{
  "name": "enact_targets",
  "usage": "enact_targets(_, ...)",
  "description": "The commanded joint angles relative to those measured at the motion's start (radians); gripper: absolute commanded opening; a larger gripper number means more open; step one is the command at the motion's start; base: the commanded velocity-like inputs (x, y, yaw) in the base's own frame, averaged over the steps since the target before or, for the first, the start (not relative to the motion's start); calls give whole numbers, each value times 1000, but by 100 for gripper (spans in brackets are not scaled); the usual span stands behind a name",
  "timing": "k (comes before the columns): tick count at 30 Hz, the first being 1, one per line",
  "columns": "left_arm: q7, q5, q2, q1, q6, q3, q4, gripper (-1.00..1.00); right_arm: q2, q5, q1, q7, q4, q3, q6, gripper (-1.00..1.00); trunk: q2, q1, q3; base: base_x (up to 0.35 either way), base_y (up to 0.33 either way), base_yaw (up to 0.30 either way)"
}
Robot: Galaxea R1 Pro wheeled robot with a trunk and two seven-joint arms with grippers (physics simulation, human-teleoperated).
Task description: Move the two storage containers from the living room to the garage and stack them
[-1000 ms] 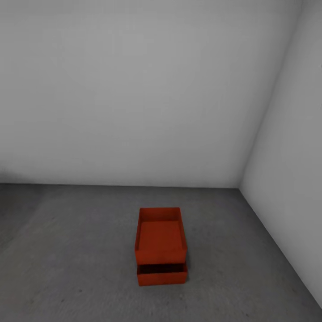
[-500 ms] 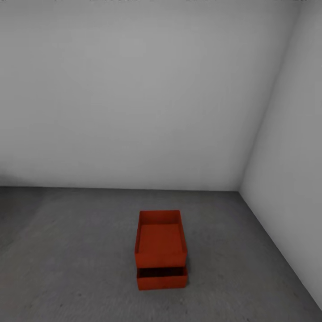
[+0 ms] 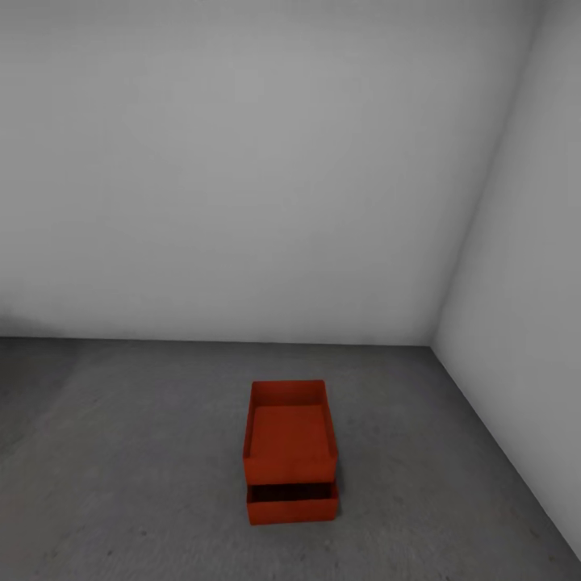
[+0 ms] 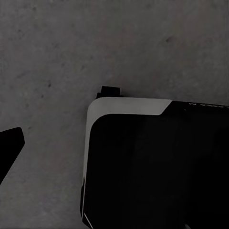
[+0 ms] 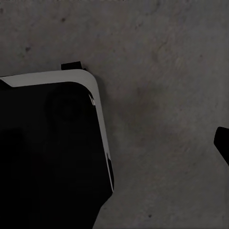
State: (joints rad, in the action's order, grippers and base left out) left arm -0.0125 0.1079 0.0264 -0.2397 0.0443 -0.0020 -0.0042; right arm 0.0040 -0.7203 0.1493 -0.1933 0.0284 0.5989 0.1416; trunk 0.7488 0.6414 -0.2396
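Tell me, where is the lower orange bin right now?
In the head view, the lower storage container sits on the dark grey floor, midway across, beneath the upper storage container, near the white-walled corner.

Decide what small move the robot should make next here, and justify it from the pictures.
Probably none beyond holding back: the upper orange-red open-top bin already sits on the lower orange-red bin on the dark grey concrete floor, though offset rearward. At most, nudge it forward.

The upper container [image 3: 289, 432] hides most of the lower container [image 3: 291, 500]; I see only its near end. In my wrist views, a black body [image 4: 157, 167] covers much floor [image 4: 57, 47], and dark finger tips are cut off at the edges.
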Motion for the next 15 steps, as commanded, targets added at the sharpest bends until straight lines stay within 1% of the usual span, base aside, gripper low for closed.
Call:
enact_targets(1,-1,10,0,-1,3,-1,1,100,1,-6,1,0,2,7,4,100,1,0,-1,0,0,0)
enact_targets(3,-1,10,1,-1,3,-1,1,100,1,-4,1,2,2,8,3,100,1,0,-1,0,0,0)
enact_targets(8,-1,10,1,-1,3,-1,1,100,1,14,1,36,2,9,2,100,1,0,-1,0,0,0)
enact_targets(15,-1,1,3,0,3,-4,0,100,3,18,1,43,1,12,1,100,1,0,-1,0,0,0)
